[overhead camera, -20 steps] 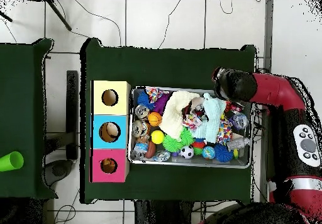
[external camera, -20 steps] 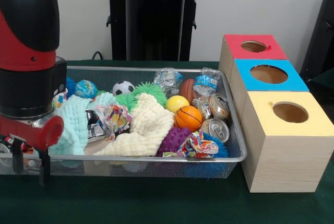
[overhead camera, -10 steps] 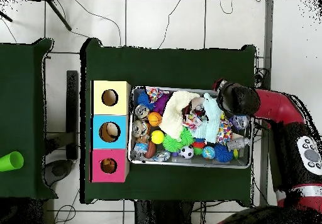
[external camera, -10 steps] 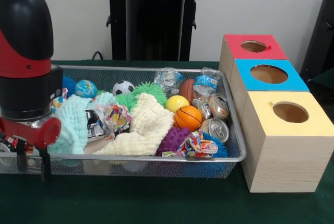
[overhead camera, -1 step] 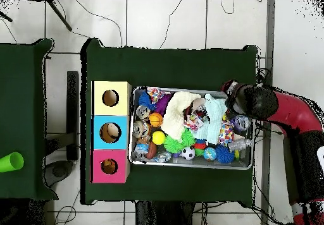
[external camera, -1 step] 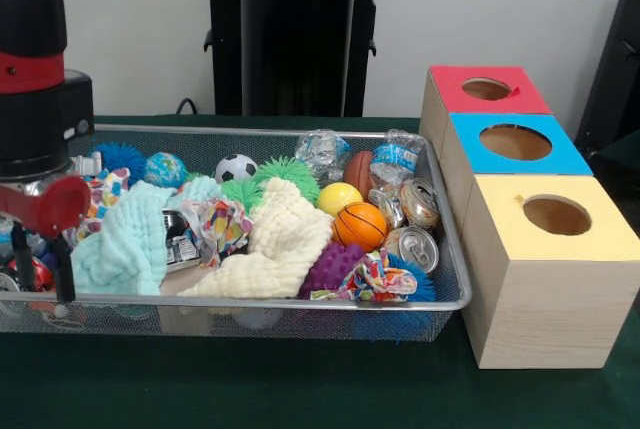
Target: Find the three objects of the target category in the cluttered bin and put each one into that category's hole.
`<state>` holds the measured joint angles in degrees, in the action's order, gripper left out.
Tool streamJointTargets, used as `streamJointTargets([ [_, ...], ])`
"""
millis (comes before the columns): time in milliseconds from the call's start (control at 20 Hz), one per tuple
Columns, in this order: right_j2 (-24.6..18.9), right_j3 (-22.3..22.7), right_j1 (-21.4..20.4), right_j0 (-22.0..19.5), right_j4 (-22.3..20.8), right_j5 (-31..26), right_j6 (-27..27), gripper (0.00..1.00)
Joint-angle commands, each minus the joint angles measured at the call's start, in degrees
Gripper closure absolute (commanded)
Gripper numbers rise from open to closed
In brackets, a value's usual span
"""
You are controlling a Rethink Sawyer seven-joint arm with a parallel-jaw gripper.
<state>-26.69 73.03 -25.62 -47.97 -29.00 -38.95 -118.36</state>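
A wire mesh bin (external camera, -1 step: pixel 300 302) holds a jumble of things: an orange basketball (external camera, -1 step: pixel 360 225), a yellow ball (external camera, -1 step: pixel 338 197), a soccer ball (external camera, -1 step: pixel 236 167), drink cans (external camera, -1 step: pixel 415 246), crushed bottles (external camera, -1 step: pixel 398 157), a cream cloth (external camera, -1 step: pixel 280 244) and a mint cloth (external camera, -1 step: pixel 130 244). To its right stand three boxes with round holes: red (external camera, -1 step: pixel 485 89), blue (external camera, -1 step: pixel 515 142), yellow (external camera, -1 step: pixel 555 215). My gripper (external camera, -1 step: pixel 42 284) hangs open and empty at the bin's left front corner, beside the mint cloth. In the overhead view the gripper (overhead camera, -1 step: pixel 231 91) is at the bin's (overhead camera, -1 step: pixel 190 165) right end, far from the boxes (overhead camera, -1 step: pixel 111 132).
Purple (external camera, -1 step: pixel 333 267) and green (external camera, -1 step: pixel 285 174) spiky balls, a globe ball (external camera, -1 step: pixel 164 169) and patterned cloth scraps (external camera, -1 step: pixel 218 224) also fill the bin. A dark chair edge (external camera, -1 step: pixel 615 69) stands behind the boxes. A green cup (overhead camera, -1 step: pixel 11 162) sits on a separate table.
The arm has shifted left in the front view, and the fingertips have stayed at about the same height. Nothing in the bin has moved.
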Motion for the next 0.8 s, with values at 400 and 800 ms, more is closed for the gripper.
streamJointTargets([
  [400,0.3,5.8,-0.2,1.3,0.8,-6.0,5.7,0.00],
  [800,-0.1,7.3,3.4,-0.3,-1.2,2.0,5.3,0.00],
])
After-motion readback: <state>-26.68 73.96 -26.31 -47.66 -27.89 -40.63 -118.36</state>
